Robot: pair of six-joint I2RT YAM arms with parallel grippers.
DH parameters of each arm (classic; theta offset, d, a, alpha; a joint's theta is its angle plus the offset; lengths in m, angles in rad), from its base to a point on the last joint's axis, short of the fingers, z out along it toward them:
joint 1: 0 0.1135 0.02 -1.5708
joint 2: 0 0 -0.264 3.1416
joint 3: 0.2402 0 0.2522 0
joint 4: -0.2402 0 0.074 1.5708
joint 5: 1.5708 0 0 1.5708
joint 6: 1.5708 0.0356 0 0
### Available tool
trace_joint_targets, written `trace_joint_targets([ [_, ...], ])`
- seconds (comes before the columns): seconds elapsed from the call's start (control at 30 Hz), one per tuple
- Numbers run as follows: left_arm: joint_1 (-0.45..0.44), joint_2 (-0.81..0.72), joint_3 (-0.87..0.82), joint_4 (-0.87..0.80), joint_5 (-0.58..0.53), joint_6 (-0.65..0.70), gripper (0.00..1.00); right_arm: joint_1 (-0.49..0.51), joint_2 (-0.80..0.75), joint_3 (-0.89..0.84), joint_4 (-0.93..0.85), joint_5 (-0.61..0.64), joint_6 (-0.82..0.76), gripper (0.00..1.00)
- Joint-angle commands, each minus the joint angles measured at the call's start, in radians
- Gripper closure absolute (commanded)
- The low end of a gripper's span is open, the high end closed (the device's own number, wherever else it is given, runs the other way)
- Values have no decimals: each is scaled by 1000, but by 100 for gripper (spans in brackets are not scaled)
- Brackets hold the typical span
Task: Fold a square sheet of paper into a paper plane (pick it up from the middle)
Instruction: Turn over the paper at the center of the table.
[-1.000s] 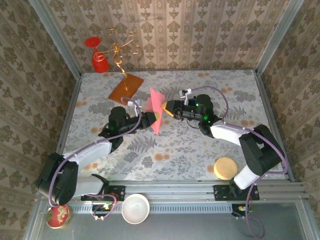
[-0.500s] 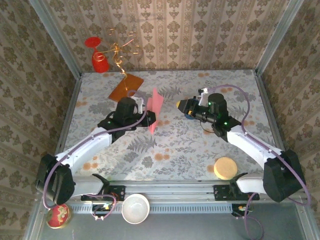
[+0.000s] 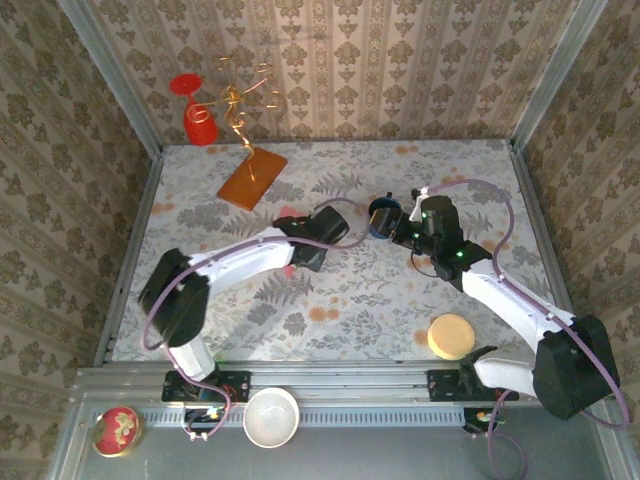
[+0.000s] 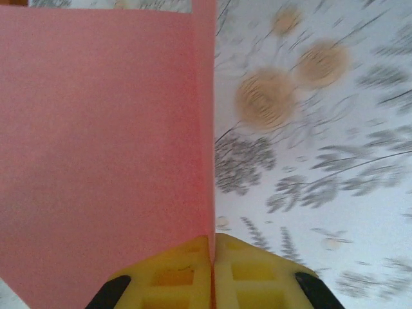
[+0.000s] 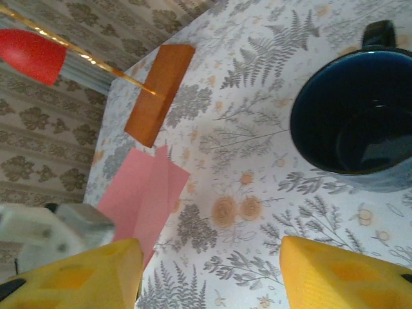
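Observation:
In the left wrist view the pink-red sheet of paper (image 4: 103,141) spreads away from my left gripper (image 4: 212,248). Its yellow fingers are shut on the sheet's near edge, at a straight crease. From above, the left gripper (image 3: 305,250) sits low over mid-table and covers most of the sheet (image 3: 289,214), so pink slivers show beside the arm. The right wrist view shows the creased sheet (image 5: 141,199) close to the table. My right gripper (image 3: 400,225) stands open and apart from the sheet, nothing between its yellow fingers (image 5: 71,277).
A dark blue mug (image 3: 383,217) stands just beside the right gripper. An orange-brown board (image 3: 252,177) lies at the back left, with a red glass (image 3: 198,118) and gold wire behind it. A round tan disc (image 3: 450,336) lies at the front right.
The right gripper opened and drew back to the right, away from the paper. The left arm turned and moved down, carrying the paper from upright in the air to low under the arm.

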State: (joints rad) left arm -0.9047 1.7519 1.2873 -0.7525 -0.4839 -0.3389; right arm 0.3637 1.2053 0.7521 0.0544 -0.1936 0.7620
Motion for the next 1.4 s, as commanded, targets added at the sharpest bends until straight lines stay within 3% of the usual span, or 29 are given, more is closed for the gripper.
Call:
trace_joint_targets([
  [0.0, -17, 91, 53, -162, -198, 13, 92, -14, -20, -11, -35, 43, 3, 40],
  [0.27, -55, 270, 125, -218, -297, 10, 91, -39, -24, -29, -48, 45, 21, 40],
  [0.4, -69, 321, 135, -211, -294, 21, 90, -48, -18, -33, -52, 40, 30, 40],
  [1.07, -77, 300, 127, -89, 19, -45, 72, -68, -20, -37, -69, 37, 50, 40],
  [1.37, -78, 176, 102, -15, 202, -132, 64, -79, -33, -37, -88, 58, 50, 39],
])
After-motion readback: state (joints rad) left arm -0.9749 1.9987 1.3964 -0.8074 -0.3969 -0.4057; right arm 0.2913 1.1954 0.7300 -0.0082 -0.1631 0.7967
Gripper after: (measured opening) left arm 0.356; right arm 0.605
